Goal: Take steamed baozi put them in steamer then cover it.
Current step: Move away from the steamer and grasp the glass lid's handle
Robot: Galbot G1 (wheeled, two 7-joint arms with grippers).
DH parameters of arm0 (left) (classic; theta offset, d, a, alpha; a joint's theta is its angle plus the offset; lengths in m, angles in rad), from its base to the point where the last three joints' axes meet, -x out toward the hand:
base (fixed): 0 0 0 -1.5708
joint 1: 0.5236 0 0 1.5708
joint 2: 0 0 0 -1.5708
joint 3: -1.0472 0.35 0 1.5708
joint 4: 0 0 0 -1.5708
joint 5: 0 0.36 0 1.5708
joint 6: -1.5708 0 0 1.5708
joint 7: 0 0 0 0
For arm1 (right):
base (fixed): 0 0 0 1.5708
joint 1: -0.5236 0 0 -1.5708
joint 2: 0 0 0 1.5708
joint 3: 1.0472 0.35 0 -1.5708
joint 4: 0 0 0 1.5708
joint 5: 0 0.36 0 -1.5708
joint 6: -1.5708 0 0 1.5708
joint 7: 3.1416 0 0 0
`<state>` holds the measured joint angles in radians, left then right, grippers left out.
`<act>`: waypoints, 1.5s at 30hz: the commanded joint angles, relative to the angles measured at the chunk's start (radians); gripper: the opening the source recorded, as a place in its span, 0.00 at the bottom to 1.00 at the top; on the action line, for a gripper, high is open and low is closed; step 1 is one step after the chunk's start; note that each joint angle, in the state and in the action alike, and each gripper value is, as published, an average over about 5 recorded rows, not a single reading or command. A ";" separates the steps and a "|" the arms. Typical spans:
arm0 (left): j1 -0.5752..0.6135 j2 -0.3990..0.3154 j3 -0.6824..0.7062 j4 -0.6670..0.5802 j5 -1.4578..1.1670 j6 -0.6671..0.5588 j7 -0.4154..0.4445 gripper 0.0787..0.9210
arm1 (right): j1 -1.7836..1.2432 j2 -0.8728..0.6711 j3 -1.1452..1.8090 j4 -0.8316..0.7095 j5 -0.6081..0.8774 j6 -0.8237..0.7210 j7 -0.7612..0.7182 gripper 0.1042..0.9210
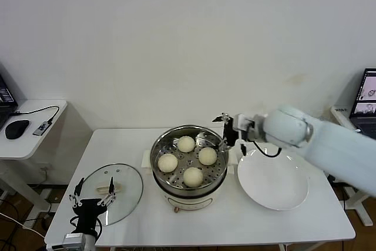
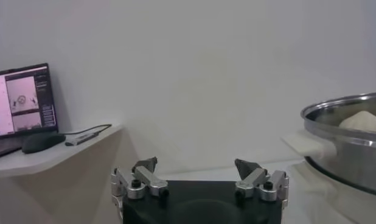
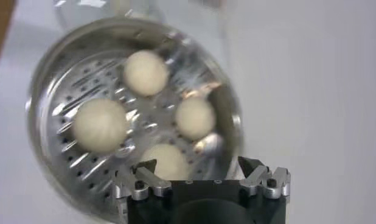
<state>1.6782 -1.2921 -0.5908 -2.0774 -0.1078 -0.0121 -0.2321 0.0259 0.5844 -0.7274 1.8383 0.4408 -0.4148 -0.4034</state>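
On the white tabletop [image 1: 247, 221], head view: the steamer [image 1: 189, 160], a shiny steel basket on a cream pot base, stood at centre with four steamed baozi [image 1: 193, 176] resting on its perforated floor, apart from one another. The cover [image 1: 111, 193], clear glass with a metal rim and a cream bar handle, lay flat to the robot's left of the steamer. A bare white plate [image 1: 273, 179] sat on the other side. The right gripper [image 1: 232, 133] hung just beside the steamer's far right rim, fingers spread and holding nothing. The left gripper [image 1: 91, 201] hovered at the cover's near edge, likewise released and empty. Judged: the cover would be rigid, breakable, slick on the glass and fairly weighty; the bar handle looked the proper hold. The buns looked soft, light and easily dented.

Left wrist view: left gripper [image 2: 200, 176] fingers stood wide apart, with nothing between them. The steamer [image 2: 349, 137] showed side-on, one bun's top just above its rim. A side desk carried a laptop [image 2: 20, 100] and a mouse [image 2: 42, 142] against a plain pale wall.

Right wrist view: right gripper [image 3: 202, 178] was open over the steamer [image 3: 54, 79], looking down on all four steamed baozi [image 3: 100, 123]. The surrounding surface was smooth and white.
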 commanded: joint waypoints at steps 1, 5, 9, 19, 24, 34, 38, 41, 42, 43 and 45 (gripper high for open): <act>0.001 -0.011 0.011 0.003 0.007 -0.020 0.003 0.88 | -0.906 -0.010 0.832 0.048 -0.138 0.380 0.242 0.88; 0.005 -0.020 0.024 0.014 0.023 -0.036 -0.002 0.88 | -1.156 0.249 1.127 0.005 -0.228 0.506 0.217 0.88; 0.003 -0.032 0.037 0.034 0.082 -0.037 -0.033 0.88 | -1.263 0.503 1.316 -0.023 -0.313 0.591 0.184 0.88; -0.015 0.011 -0.002 0.123 0.512 -0.097 -0.057 0.88 | -1.511 0.793 1.547 0.080 -0.403 0.603 0.211 0.88; 0.012 0.085 -0.067 0.164 0.806 -0.087 -0.029 0.88 | -1.591 0.803 1.607 0.118 -0.420 0.560 0.309 0.88; 0.159 0.088 -0.171 0.201 1.351 -0.094 -0.070 0.88 | -1.600 0.795 1.724 0.094 -0.382 0.523 0.387 0.88; 0.095 0.090 -0.137 0.242 1.427 -0.084 -0.063 0.88 | -1.592 0.802 1.723 0.064 -0.381 0.532 0.406 0.88; 0.043 0.093 -0.100 0.259 1.445 -0.072 -0.048 0.88 | -1.591 0.804 1.722 0.046 -0.386 0.539 0.412 0.88; 0.026 0.094 -0.087 0.264 1.449 -0.068 -0.042 0.88 | -1.592 0.805 1.723 0.042 -0.387 0.541 0.413 0.88; 0.008 0.095 -0.075 0.271 1.452 -0.064 -0.036 0.88 | -1.593 0.805 1.723 0.040 -0.387 0.542 0.414 0.88; -0.027 0.100 -0.054 0.290 1.455 -0.056 -0.023 0.88 | -1.597 0.806 1.724 0.037 -0.387 0.547 0.415 0.88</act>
<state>1.7390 -1.2077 -0.6880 -1.8526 1.1032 -0.0844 -0.2738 -1.5222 1.3588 0.9314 1.8946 0.0628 0.1255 -0.0257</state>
